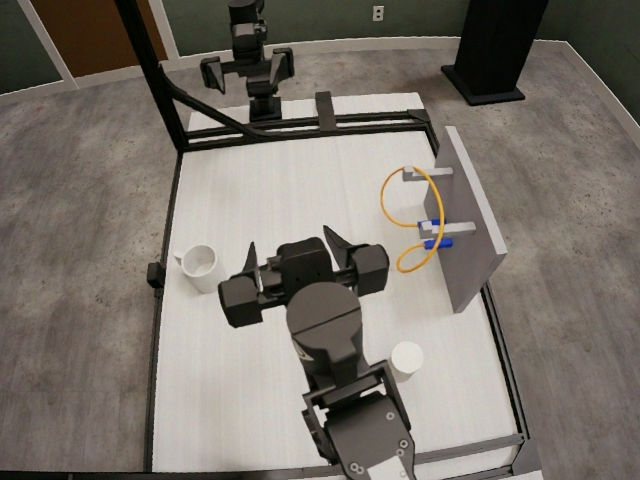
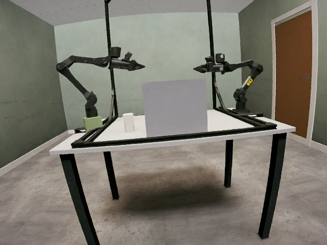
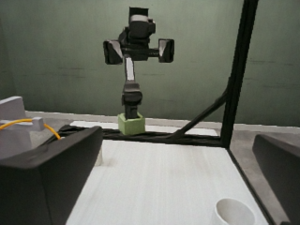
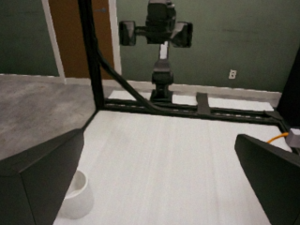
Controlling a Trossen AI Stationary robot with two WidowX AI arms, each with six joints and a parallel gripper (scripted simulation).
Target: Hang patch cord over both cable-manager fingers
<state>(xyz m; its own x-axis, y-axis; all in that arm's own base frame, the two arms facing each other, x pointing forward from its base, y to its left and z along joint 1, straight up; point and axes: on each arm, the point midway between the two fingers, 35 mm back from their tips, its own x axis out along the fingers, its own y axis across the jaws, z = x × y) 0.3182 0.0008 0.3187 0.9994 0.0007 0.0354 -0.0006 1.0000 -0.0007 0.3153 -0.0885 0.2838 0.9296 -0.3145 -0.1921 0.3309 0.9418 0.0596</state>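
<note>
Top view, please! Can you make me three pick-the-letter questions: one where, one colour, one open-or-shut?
1. Where is the mug?
A) On the floor
B) On the table
C) On the green block

2. What colour are the cord's plugs?
A) Blue
B) Red
C) Green

3. How is the right gripper?
A) Shut on the mug
B) Shut on the cord
C) Open

Answers:
1 B: it stands on the white top.
2 A: blue ends show near the grey panel.
3 C: its fingers stand wide apart, nothing between.
</note>
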